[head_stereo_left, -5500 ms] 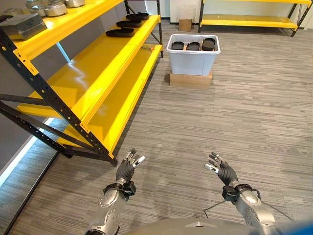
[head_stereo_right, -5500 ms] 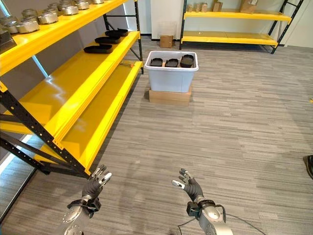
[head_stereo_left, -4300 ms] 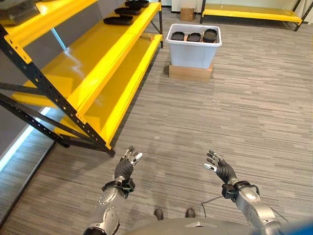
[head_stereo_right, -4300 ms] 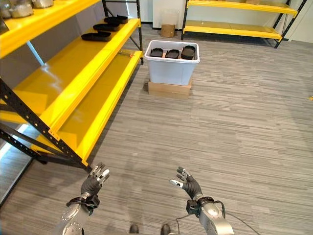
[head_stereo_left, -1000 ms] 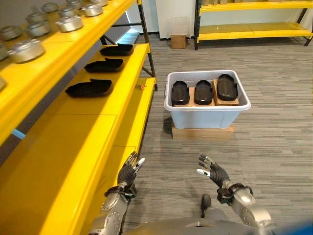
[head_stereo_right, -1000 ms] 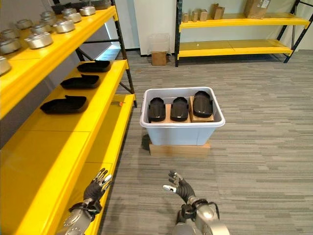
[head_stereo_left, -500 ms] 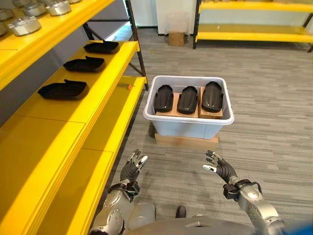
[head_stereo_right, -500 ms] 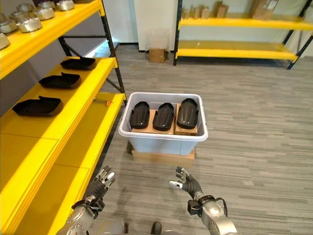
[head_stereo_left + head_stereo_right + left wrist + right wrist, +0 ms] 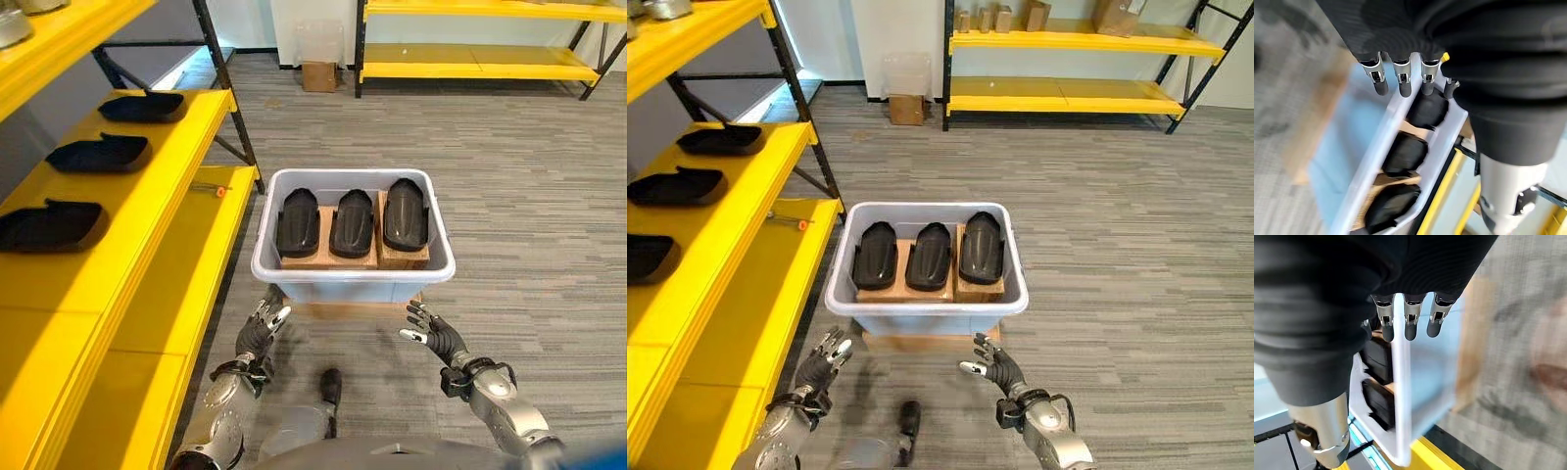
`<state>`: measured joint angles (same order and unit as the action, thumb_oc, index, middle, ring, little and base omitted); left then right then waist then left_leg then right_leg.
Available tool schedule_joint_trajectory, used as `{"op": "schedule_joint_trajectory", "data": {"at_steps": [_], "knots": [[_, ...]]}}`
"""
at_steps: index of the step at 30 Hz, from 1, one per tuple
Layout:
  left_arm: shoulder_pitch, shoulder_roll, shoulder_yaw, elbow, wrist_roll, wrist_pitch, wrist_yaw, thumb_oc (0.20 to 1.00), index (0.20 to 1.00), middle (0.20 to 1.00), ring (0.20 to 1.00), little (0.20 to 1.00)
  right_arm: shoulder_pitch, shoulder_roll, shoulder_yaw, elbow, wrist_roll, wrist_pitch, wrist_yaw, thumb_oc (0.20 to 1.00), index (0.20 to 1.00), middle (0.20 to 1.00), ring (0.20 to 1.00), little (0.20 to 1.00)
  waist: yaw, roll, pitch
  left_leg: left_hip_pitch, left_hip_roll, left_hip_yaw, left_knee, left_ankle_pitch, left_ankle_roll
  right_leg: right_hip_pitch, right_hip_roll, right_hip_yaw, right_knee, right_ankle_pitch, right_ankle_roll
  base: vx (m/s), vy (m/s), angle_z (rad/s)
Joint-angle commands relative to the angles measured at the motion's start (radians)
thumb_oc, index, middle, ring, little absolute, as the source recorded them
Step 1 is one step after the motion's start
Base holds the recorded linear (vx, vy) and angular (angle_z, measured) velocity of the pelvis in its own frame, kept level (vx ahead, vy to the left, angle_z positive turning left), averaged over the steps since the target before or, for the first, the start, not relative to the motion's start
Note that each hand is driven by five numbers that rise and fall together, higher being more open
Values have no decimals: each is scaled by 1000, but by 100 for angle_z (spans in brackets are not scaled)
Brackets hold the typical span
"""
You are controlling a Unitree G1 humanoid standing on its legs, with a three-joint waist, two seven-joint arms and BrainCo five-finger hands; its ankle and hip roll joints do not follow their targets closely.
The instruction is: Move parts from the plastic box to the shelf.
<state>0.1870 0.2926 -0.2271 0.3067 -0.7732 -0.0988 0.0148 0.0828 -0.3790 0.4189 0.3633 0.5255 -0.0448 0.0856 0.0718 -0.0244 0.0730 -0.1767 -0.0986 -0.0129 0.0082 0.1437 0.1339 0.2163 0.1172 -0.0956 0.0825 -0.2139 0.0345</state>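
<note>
Open-topped plastic box (image 9: 353, 276) just ahead, yellow shelf (image 9: 118, 245) flanking left, floor clear right

Both arms are out front, bent at the elbow, forearms angled up and slightly inward. Left hand (image 9: 259, 333) is open, fingers straight and a bit spread, pointing forward. Right hand (image 9: 434, 335) sits well apart from it at about the same height, also open, fingers fanned, thumb sticking out toward the left hand. Neither one's holding anything.

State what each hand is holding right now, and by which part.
Nothing is held. The left hand and right hand are both open and empty, short of the plastic box, whose three black parts lie untouched.
</note>
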Motion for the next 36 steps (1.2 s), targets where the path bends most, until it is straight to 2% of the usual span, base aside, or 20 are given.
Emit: {"op": "schedule_joint_trajectory", "data": {"at_steps": [1,3,4,6,8,9,10,11,12,13,15,16,18,19,20,22,23,28,33,36], "knots": [[-21,45,1,-56,-3,-48,17,1000,1000,1000,1000,1000,-7,24,6,-75,-1,-39,17,1000,1000,1000,1000,1000,27,-23,-47,-43,31,-12,61,-78,-86,-42,-234,3,82,142,89,246,204,-9],[-16,60,2,-65,2,-45,17,1000,1000,1000,1000,1000,-7,31,11,-82,-7,-37,22,1000,1000,1000,1000,1000,16,-15,-42,-4,6,-16,51,-107,-56,-121,-252,24,244,253,116,172,186,-7],[-16,60,2,-65,2,-45,17,1000,1000,1000,1000,1000,-7,31,11,-82,-7,-37,22,1000,1000,1000,1000,1000,17,-14,-44,-8,8,-16,50,-106,-57,-124,-250,25,243,255,115,126,173,-1],[-17,81,-4,-65,19,-37,12,1000,1000,1000,1000,1000,2,35,12,-84,-8,-34,29,1000,1000,1000,1000,1000,-4,9,-23,51,-1,-24,21,-122,-34,-184,-268,6,385,353,128,126,175,17],[-20,86,-6,-72,28,-33,13,1000,1000,1000,1000,1000,6,37,9,-86,-12,-31,28,1000,1000,1000,1000,1000,-14,17,-13,69,-2,-27,16,-128,-29,-199,-269,-2,424,362,125,143,145,20],[-21,90,-7,-78,37,-29,5,1000,1000,1000,1000,1000,14,41,7,-86,-11,-30,30,1000,1000,1000,1000,1000,-23,31,-2,103,6,-26,5,-141,-27,-237,-280,-32,432,325,109,155,125,23],[-21,90,-7,-78,37,-29,5,1000,1000,1000,1000,1000,14,42,7,-86,-11,-30,30,1000,1000,1000,1000,1000,-24,30,-1,105,5,-27,4,-141,-27,-235,-281,-33,434,323,109,215,96,27],[-23,93,-13,-72,38,-27,-6,1000,1000,1000,1000,1000,21,39,5,-91,-5,-31,32,1000,1000,1000,1000,1000,-27,45,2,129,24,-15,-11,-152,-34,-272,-312,-97,339,255,87,114,17,17],[-23,93,-13,-72,38,-28,-6,1000,1000,1000,1000,1000,21,39,5,-92,-5,-31,32,1000,1000,1000,1000,1000,-30,45,5,133,24,-17,-12,-153,-34,-267,-312,-100,338,254,86,175,-14,-7],[-22,97,-15,-69,34,-28,-10,1000,1000,1000,1000,1000,22,36,0,-90,-1,-31,30,1000,1000,1000,1000,1000,-33,52,16,142,40,-6,-12,-162,-46,-297,-336,-134,224,232,81,69,-41,-18],[-19,97,-12,-69,32,-28,-11,1000,1000,1000,1000,1000,23,35,-2,-95,-2,-30,29,1000,1000,1000,1000,1000,-38,52,26,152,45,-6,-10,-168,-51,-296,-341,-137,179,240,86,93,-72,-20],[-23,98,-6,-72,30,-30,-8,1000,1000,1000,1000,1000,20,32,-5,-101,-6,-32,27,1000,1000,1000,1000,1000,-41,44,35,159,48,-2,-6,-177,-61,-316,-360,-145,95,275,100,116,-117,-8],[-17,97,4,-73,29,-33,-10,1000,1000,1000,1000,1000,24,27,-7,-114,-10,-30,26,1000,1000,1000,1000,1000,-46,33,49,175,51,-3,6,-194,-71,-303,-375,-159,34,319,119,115,-128,-2],[-19,94,6,-67,27,-34,-11,1000,1000,1000,1000,1000,24,24,-8,-118,-16,-31,26,1000,1000,1000,1000,1000,-47,23,51,183,55,1,7,-202,-80,-302,-375,-178,-13,333,126,158,-189,-2],[-16,91,6,-67,32,-34,-14,1000,1000,1000,1000,1000,32,17,-17,-126,-24,-31,26,1000,1000,1000,1000,1000,-57,5,46,193,52,-13,6,-211,-90,-279,-375,-159,-41,342,134,129,-158,8],[-13,85,4,-62,39,-35,-18,1000,1000,1000,1000,1000,35,16,-20,-126,-29,-31,26,1000,1000,1000,1000,1000,-59,-3,38,201,55,-13,-2,-214,-94,-261,-372,-160,-56,338,134,107,-134,36],[-8,80,4,-60,43,-35,-19,1000,1000,1000,1000,1000,39,14,-22,-130,-32,-34,27,1000,1000,1000,1000,1000,-64,-7,29,212,65,-18,-18,-213,-102,-250,-352,-143,-68,326,130,152,-195,38],[29,70,21,-62,35,-33,-23,1000,1000,1000,1000,1000,53,-21,-56,-176,-30,-49,24,1000,1000,1000,1000,1000,-59,-4,0,219,106,-19,-46,-204,-127,-223,-320,-183,-100,292,111,116,-187,8],[68,55,48,-95,9,-41,-28,1000,1000,1000,1000,1000,58,-36,-99,-234,15,-80,21,1000,1000,1000,1000,1000,-64,-2,8,225,164,-5,-74,-185,-161,-224,-276,-189,-118,254,88,67,-162,-3],[65,55,51,-104,5,-47,-30,1000,1000,1000,1000,1000,49,-32,-109,-241,34,-92,9,1000,1000,1000,1000,1000,-64,-1,13,221,178,3,-83,-177,-171,-227,-264,-188,-128,249,84,40,-127,-6]]}}
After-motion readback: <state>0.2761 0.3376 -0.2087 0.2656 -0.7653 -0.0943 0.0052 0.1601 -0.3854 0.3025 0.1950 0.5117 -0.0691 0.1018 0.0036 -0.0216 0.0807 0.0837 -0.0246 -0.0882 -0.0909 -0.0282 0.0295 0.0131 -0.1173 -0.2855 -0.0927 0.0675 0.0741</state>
